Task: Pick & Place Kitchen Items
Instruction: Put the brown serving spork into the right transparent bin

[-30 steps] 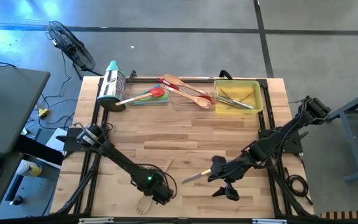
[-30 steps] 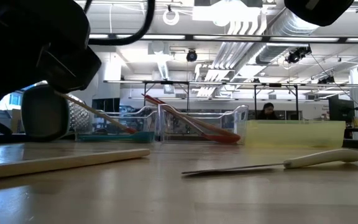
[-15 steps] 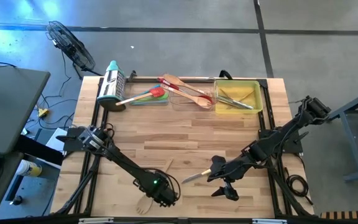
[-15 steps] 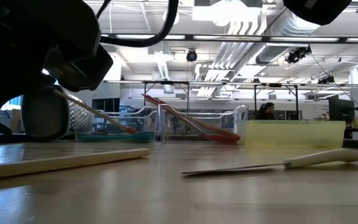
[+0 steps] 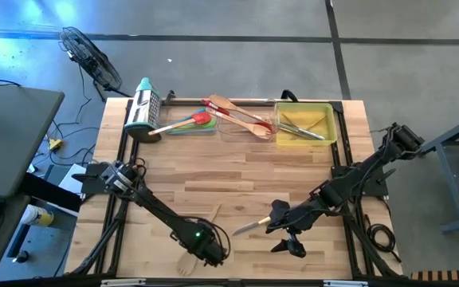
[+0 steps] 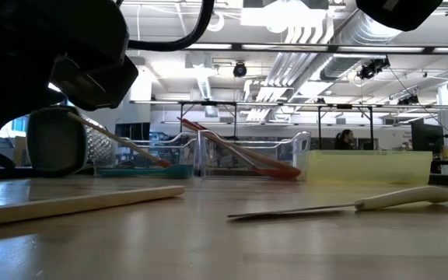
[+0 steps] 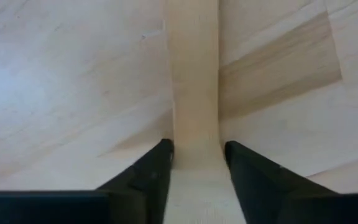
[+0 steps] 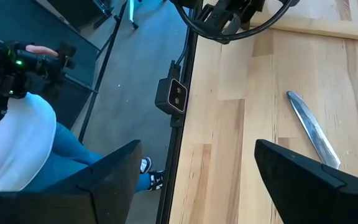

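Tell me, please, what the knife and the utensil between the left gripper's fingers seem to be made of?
Knife: the blade looks like bare metal, grey with a dull shine; the handle is pale and matt, perhaps plastic or wood, which cannot be told. Utensil at the left gripper: it looks like unfinished pale wood, matt, with a faint grain along its flat handle.

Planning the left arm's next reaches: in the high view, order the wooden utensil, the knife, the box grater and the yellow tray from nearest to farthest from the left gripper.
1. Wooden utensil, under the left gripper, near edge.
2. Knife, just to the right.
3. Box grater, far left.
4. Yellow tray, far right.
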`<action>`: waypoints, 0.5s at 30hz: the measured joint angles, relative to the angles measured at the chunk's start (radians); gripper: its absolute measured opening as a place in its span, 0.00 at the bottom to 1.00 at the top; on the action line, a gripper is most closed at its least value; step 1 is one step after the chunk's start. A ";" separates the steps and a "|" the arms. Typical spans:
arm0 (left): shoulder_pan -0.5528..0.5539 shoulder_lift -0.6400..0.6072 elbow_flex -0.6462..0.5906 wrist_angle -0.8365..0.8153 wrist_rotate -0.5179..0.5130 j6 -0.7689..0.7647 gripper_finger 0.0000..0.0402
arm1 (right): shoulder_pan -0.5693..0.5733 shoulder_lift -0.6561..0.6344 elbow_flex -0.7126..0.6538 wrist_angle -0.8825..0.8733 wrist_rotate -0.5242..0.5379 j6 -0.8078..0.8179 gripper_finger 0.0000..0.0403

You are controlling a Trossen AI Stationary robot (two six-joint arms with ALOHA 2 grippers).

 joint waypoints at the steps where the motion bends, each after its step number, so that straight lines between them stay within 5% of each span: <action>1: 0.000 0.000 0.000 0.002 0.001 0.002 0.34 | 0.000 0.000 0.000 0.000 0.000 0.000 0.76; 4: 0.001 0.000 0.000 0.004 0.007 0.006 0.25 | 0.000 0.000 0.000 0.000 0.000 0.000 0.76; 15: 0.003 0.000 -0.001 0.003 0.020 0.024 0.25 | 0.000 0.000 0.000 0.000 0.000 -0.004 0.76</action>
